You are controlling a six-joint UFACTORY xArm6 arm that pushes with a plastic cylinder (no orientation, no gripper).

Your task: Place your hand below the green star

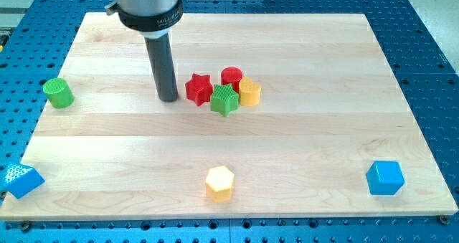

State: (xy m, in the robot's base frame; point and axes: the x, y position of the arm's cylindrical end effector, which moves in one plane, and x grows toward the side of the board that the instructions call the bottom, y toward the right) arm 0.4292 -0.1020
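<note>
The green star (224,99) lies near the middle of the wooden board (308,135), in a tight cluster. A red star (199,88) touches it at its upper left, a red cylinder (232,77) stands above it, and a yellow heart (249,92) sits at its right. My tip (168,98) rests on the board to the left of the red star, about level with the green star and well to its left. It touches no block.
A green cylinder (58,92) stands at the board's left edge. A blue block (21,179) lies at the bottom-left corner. A yellow hexagonal block (219,183) sits at bottom centre. A blue cube (385,177) sits at bottom right.
</note>
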